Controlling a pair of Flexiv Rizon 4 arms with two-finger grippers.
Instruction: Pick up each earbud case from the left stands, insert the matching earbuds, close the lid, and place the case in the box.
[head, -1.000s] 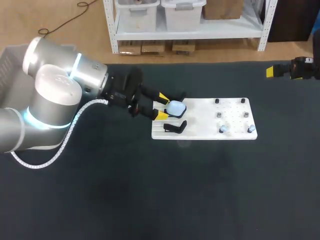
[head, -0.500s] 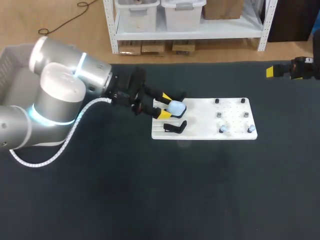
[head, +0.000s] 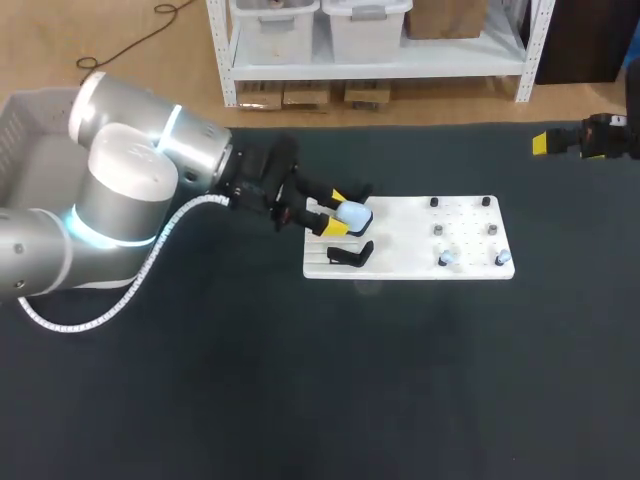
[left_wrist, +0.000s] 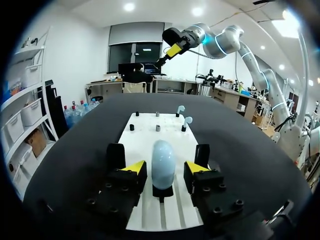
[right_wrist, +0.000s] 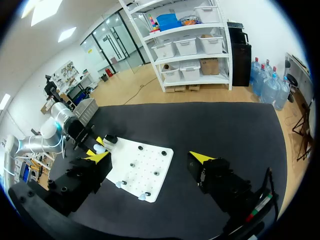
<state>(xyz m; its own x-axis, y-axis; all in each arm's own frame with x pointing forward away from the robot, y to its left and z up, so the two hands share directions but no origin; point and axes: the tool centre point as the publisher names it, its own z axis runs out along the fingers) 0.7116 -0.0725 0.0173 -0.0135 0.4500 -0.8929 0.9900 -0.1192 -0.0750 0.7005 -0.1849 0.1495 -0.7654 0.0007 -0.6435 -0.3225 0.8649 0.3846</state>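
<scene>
The pale blue earbud case (left_wrist: 163, 160) sits on its stand (left_wrist: 162, 191) at the white board's (left_wrist: 142, 137) left end, between the left gripper's (left_wrist: 165, 167) parted fingers, touching neither. The right gripper (right_wrist: 150, 156) hangs wide open, well beyond the board's right end.

Setting: robotics lab, bench station. Evidence I log from my remote desk: one black-topped work table (head: 300, 380); my left arm (head: 120, 200) and right arm (head: 610, 135) over it; one white pegged fixture board (head: 405, 225) on top.
</scene>
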